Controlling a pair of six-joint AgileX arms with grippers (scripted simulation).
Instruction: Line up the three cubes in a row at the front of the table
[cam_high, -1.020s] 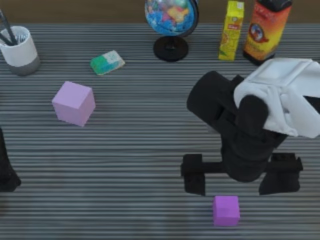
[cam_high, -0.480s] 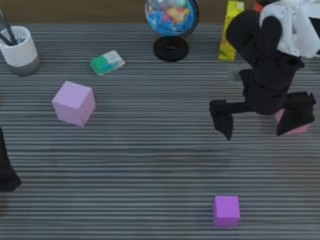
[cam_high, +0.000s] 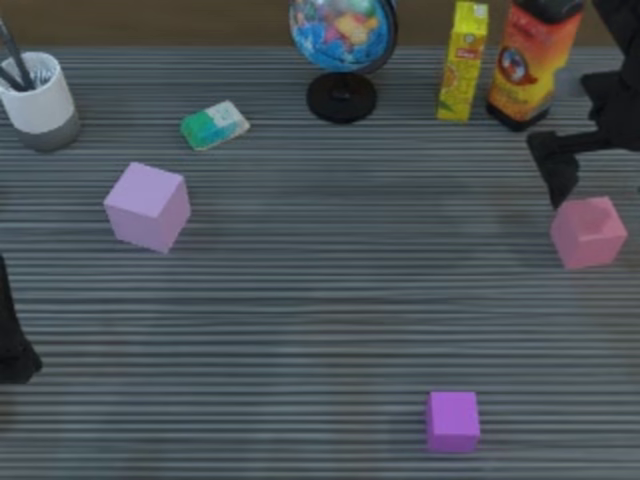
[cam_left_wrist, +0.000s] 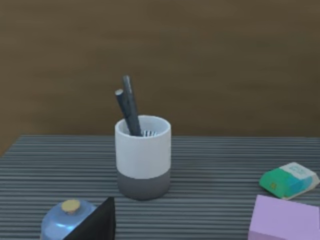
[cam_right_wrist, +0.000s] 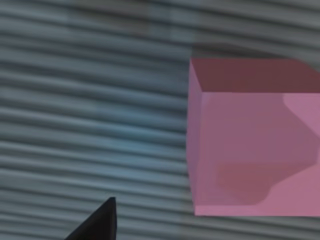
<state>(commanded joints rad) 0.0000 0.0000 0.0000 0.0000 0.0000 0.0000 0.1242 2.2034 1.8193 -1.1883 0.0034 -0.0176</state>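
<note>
Two pincers are ours, and only the right pincer (cam_high: 600, 150) is at work: it hangs at the worktop's right edge just behind the pink cube (cam_high: 588, 232), with one dark finger (cam_high: 557, 168) showing, so we cannot tell how its jaws stand. Left of and well in front of the pink cube sits the small purple cube (cam_high: 453, 421), near the front edge of the worktop (cam_high: 300, 330). Far left of the pink cube rests the lilac cube (cam_high: 148, 207). Our left arm (cam_high: 12, 345) sits at the left edge
</note>
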